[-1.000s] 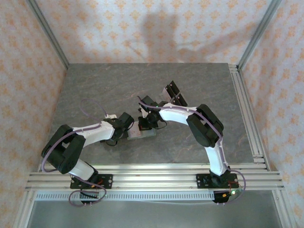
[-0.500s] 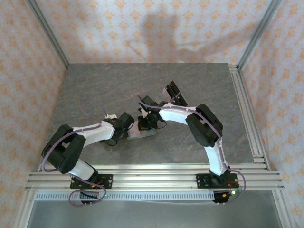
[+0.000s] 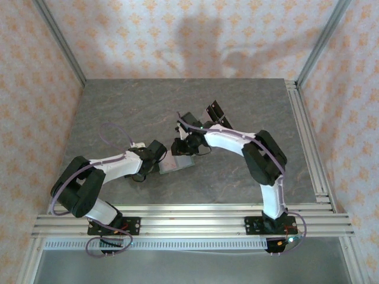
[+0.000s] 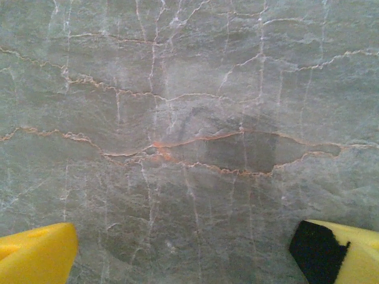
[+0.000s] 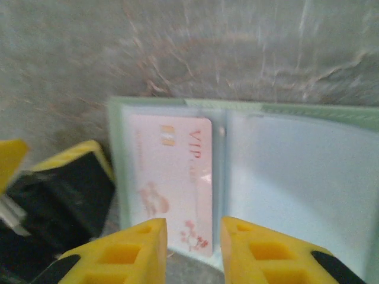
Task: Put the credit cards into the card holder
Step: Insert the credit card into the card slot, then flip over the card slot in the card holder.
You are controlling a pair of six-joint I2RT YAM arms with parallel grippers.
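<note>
One card holder (image 5: pixel 296 177) is laid open on the table (image 4: pixel 189 118) (grey stone). One credit card (image 5: pixel 172 177), marked "VIP", is counted in its left half. Right gripper (image 5: pixel 193 248) narrowly parted, nothing gripped. Left gripper (image 4: pixel 183 248) spread wide, empty.

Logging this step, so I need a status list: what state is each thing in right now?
card holder: lying open, inside facing up.
credit card: face up on one half of the holder.
right gripper: slightly open, gripping nothing, over the card's end.
left gripper: wide open, empty.
</note>
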